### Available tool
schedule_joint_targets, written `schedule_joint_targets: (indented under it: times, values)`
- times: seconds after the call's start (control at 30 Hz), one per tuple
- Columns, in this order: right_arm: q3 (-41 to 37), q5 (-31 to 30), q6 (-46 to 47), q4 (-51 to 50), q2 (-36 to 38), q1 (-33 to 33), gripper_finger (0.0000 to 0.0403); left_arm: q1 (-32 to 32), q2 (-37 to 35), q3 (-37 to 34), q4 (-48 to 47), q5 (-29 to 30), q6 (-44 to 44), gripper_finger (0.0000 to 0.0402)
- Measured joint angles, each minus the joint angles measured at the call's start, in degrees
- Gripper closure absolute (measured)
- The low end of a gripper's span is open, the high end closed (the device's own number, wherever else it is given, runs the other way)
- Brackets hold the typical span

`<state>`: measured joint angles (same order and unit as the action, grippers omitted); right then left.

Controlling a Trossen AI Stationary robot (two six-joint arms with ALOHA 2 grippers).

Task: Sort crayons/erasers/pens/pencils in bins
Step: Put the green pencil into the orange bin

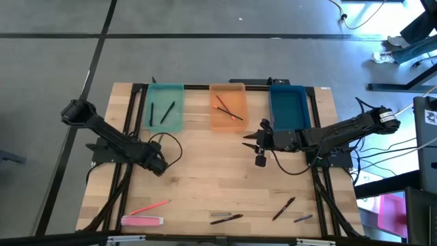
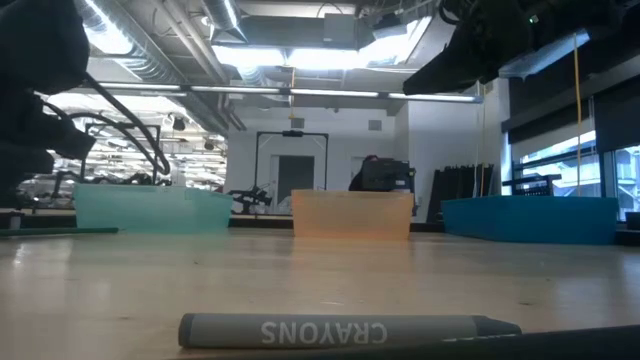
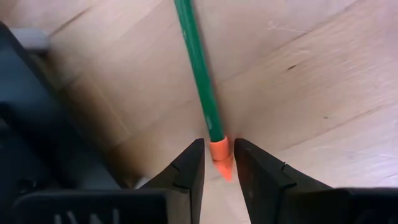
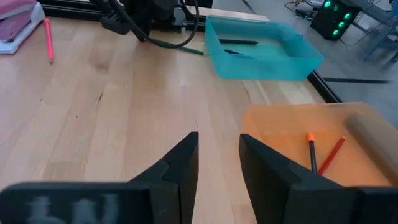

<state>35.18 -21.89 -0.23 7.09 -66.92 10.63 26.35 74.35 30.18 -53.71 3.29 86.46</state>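
Landmark: orange bin (image 1: 227, 106), middle of three at the table's far edge.
Near edge, well short of the orange bin: pink eraser (image 1: 142, 220); pink-red pencil (image 1: 151, 206) beside it; grey crayon (image 1: 220, 214); black pens (image 1: 283, 208); a small bluish stick (image 1: 303, 219), kind unclear.
Left gripper (image 3: 219, 163): near-left of the orange bin, low over the wood; fingers narrowly parted around the orange end of a green pencil (image 3: 198, 68), seemingly not yet clamped.
Right gripper (image 1: 260, 145): just near-right of the orange bin; fingers apart, grasping nothing.
Orange bin contents: red pencil (image 4: 332, 154), orange-tipped dark pencil (image 4: 311, 151).
Teal bin (image 1: 166, 106): left of the orange bin; two dark pens inside.
Blue bin (image 1: 289, 107): right of the orange bin; contents not discernible.
Step in hand (judged): left arm picking the green pencil.
Next move calls for: squeeze, lift, carry to the orange bin.
View differences: both wrist views and the low view show the green pencil; only the low view reads the crayon (image 2: 330, 331) label.
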Motion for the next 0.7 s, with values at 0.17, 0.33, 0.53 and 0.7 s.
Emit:
schedule_joint_targets:
  times: [0.17,0.33,0.53,0.7]
  values:
    - [0.0,0.02,-0.02,0.0,0.0,0.0,0.0282,0.0,0.93,0.12,0.94,-0.47,0.39,0.0314]
    - [0.0,0.02,-0.04,-0.01,0.0,0.0,0.0282,-0.02,0.94,0.1,1.27,-0.72,1.53,0.0316]
    - [0.0,0.02,-0.04,-0.02,0.0,0.0,0.0282,-0.02,0.98,0.08,1.01,-0.66,1.56,0.0316]
    - [0.02,0.02,-0.04,-0.02,0.0,0.0,0.0282,-0.02,1.0,0.04,1.18,-0.66,1.51,0.0334]
